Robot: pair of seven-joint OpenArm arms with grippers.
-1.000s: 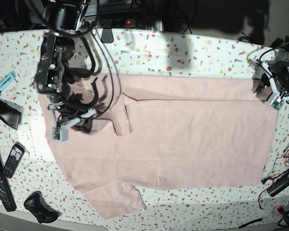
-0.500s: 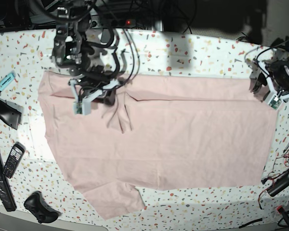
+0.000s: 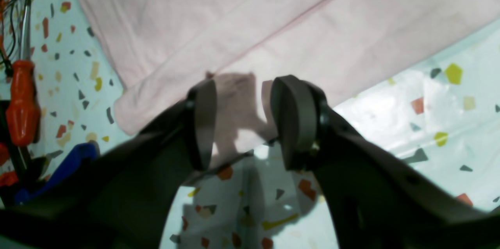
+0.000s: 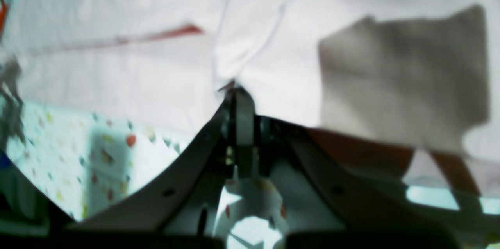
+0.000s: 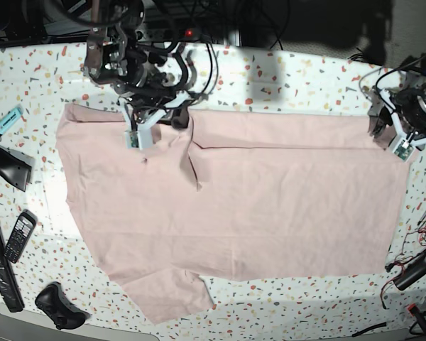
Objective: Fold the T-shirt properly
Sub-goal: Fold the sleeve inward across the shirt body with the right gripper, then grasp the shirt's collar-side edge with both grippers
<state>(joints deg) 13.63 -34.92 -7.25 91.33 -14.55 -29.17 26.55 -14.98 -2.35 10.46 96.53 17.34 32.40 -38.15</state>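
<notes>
On the speckled terrazzo worktop I see the large pale pink cotton T-shirt spread flat. My left tool hangs released over its corner; farther off, my right tool is clenched on a pinch of its cloth.

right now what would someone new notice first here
The big pale pink T-shirt spread over the speckled table fills most of the base view. At its top left edge the right claw is shut on a pinch of the cloth, while the left claw hangs open over the shirt's far right corner.
</notes>
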